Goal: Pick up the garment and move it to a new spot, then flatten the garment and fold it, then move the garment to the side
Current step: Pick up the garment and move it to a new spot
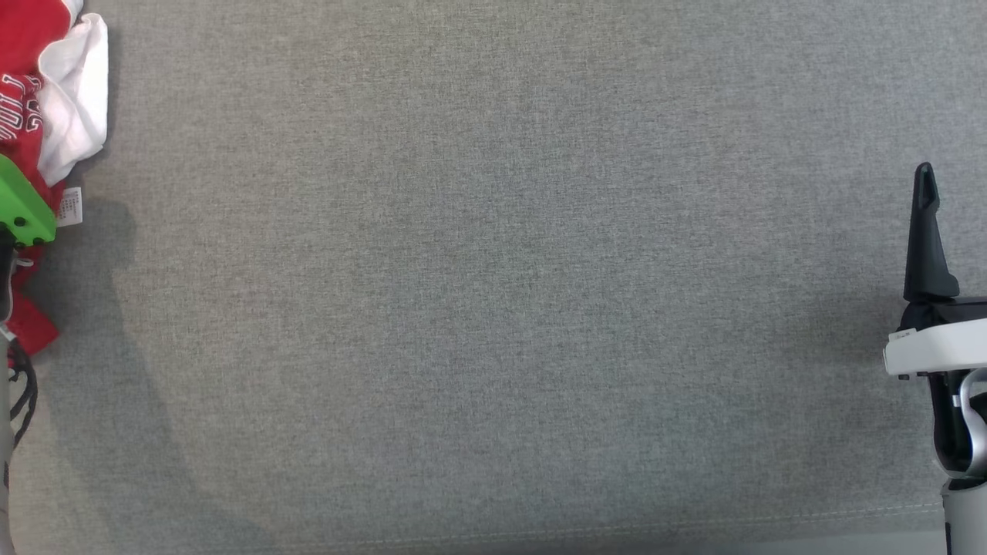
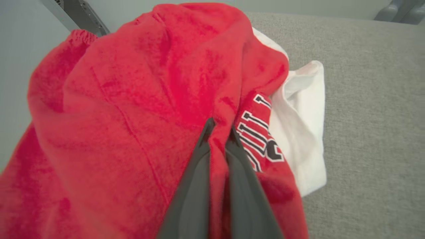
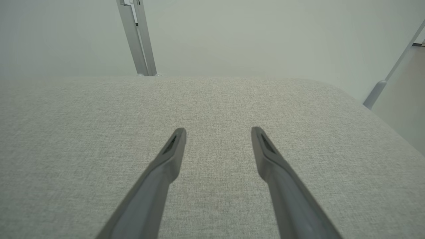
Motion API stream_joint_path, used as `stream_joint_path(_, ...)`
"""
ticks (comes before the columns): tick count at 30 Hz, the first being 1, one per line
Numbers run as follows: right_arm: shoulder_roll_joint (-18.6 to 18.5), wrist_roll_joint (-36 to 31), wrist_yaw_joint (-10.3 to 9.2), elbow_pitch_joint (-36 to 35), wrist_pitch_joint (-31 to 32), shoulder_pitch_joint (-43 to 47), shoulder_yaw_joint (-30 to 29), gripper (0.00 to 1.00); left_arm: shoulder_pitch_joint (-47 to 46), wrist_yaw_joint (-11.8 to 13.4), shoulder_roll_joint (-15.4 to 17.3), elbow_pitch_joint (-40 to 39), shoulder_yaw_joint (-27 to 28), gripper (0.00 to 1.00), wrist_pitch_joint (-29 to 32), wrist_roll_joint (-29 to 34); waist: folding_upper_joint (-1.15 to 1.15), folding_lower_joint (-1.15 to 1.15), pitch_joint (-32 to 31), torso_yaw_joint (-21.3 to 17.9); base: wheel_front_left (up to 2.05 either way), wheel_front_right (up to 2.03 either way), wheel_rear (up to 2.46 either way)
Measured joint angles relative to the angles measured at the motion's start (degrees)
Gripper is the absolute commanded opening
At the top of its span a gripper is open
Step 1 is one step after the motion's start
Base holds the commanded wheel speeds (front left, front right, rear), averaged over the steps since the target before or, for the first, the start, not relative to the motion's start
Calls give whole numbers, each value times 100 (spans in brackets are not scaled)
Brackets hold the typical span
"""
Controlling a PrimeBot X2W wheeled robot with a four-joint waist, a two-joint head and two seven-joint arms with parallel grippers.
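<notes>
While tight on garment (image 2: 116,99) (red), left hand (image 2: 220,128).

The bench (image 1: 493,308) is covered in grey woven cloth, flat and unwrinkled across my head view, with a stitched seam (image 1: 848,512) running along its near edge and a rounded far corner showing in my right wrist view. On it sits the garment (image 1: 31,92), bunched up at the far left edge of my head view: red fleece with black-and-white block lettering, a white section spilling toward the bench middle, and a small white label (image 1: 69,206) at its lower side. I can't tell how much of the heap actually rests on the cloth.
</notes>
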Motion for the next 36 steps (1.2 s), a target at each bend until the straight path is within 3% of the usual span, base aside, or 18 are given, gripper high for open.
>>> stream_joint_path(9, 99, 4, 0, 235, -141, -12, 124, 100, -293, -19, 181, -154, -83, 0, -917, 196, 0, 0, -291, 51, 0, 0, 0)
stream_joint_path(17, 249, 48, 0, 580, -297, 47, 237, 100, -552, -31, 363, -862, -240, 0, -1109, 349, 0, -1, -746, 64, 0, 0, 0)
stream_joint_path(25, 415, 133, 0, 957, -498, 71, 330, 100, -765, 14, 326, -2408, -478, 0, -678, 433, 0, -1, -1138, -117, 0, 0, 0)
stream_joint_path(32, 519, 255, 0, 1216, -650, 48, 411, 100, -1001, 20, -151, -3805, -891, 0, 20, 303, 0, -1, -1257, -545, 0, 0, 0)
stream_joint_path(36, 582, 414, 0, 1356, -734, -52, 517, 100, -1103, 21, -435, -4114, -1235, 0, 313, 281, 0, -1, -1263, -842, 0, 0, 0)
